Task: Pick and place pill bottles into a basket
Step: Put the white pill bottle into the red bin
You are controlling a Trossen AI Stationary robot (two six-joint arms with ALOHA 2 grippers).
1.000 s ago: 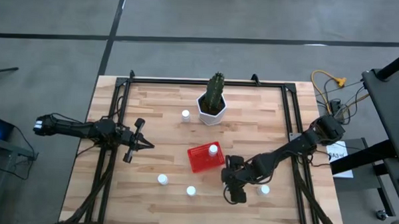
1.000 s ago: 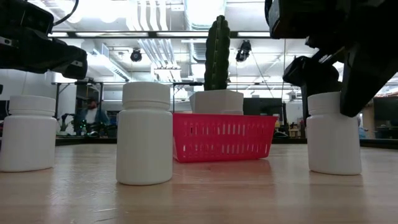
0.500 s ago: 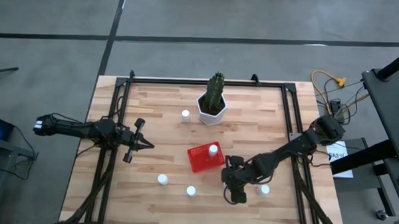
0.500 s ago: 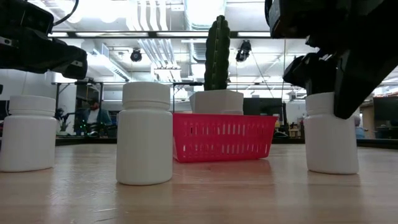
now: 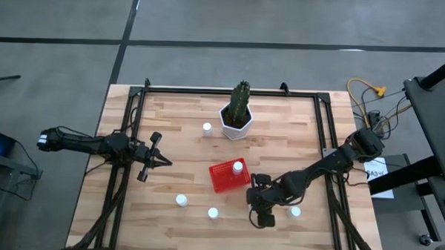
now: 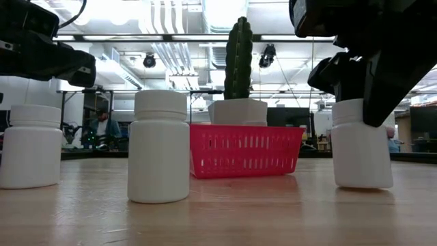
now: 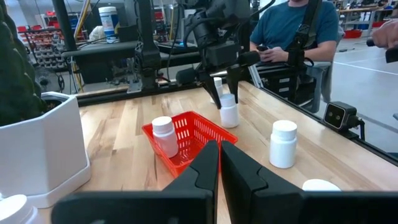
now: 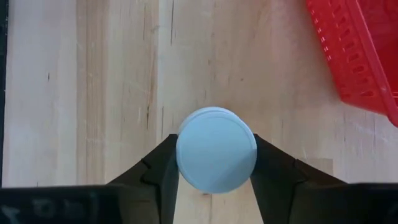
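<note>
My right gripper (image 8: 216,163) stands near the table's front right, just right of the red basket (image 5: 226,177), and is shut on a white pill bottle (image 6: 362,147). One bottle (image 5: 238,167) stands in the basket. Other bottles stand on their bases on the wood: one (image 5: 207,127) beside the cactus pot, two (image 5: 180,200) (image 5: 213,212) near the front edge, one (image 5: 294,212) right of my right gripper. My left gripper (image 5: 158,161) waits shut at the table's left. My right gripper pinches the bottle's cap (image 8: 216,155) between its two fingers (image 8: 163,165), one on either side of the round cap. The fingers come from above, slanting steeply down. The bottle stands nearly upright, its base (image 6: 362,183) on the table.
A white hexagonal pot (image 5: 236,119) with a green cactus stands at the far middle. Black rails (image 5: 327,136) run along the table's left, right and far sides. A seated person (image 7: 298,25) shows beyond the table in the left wrist view.
My right gripper has shut on the bottle's cap without otherwise moving. As the fingers closed, the bottle slid slightly toward the basket, staying on the table.
</note>
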